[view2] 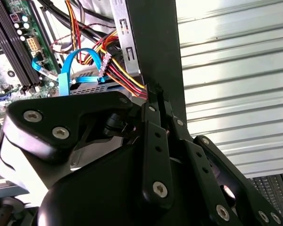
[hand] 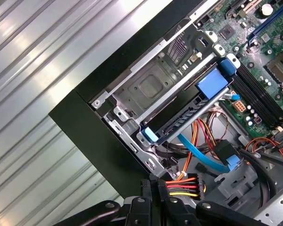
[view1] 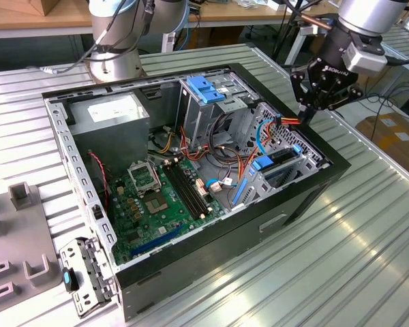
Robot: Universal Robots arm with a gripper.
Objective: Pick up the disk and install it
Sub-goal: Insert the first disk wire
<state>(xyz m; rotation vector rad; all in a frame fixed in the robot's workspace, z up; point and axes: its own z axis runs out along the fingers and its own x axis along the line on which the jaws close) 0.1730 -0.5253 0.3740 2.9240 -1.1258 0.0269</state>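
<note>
In the exterior view the gripper (view1: pixel 306 114) hovers at the case's (view1: pixel 191 259) two o'clock. Its fingers (view2: pixel 152 136) are closed on a power cable connector, and the disk (hand: pixel 179 121) apparently already sits in its bay.

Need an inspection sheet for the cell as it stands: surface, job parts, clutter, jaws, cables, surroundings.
Surface: ribbed metal table carrying the open computer case.
Job's things: the disk sits in the drive bay at the case's corner, blue rails showing.
Clutter: grey fixture blocks and a metal bracket at the exterior view's left.
Grippers: the gripper hangs over the case edge beside the bay, jaws closed on a power cable connector.
Cables: power cable bundle held by its connector in the jaws; blue data cable near the bay.
Surroundings: another robot base behind the case; cardboard box at the exterior view's right.
</note>
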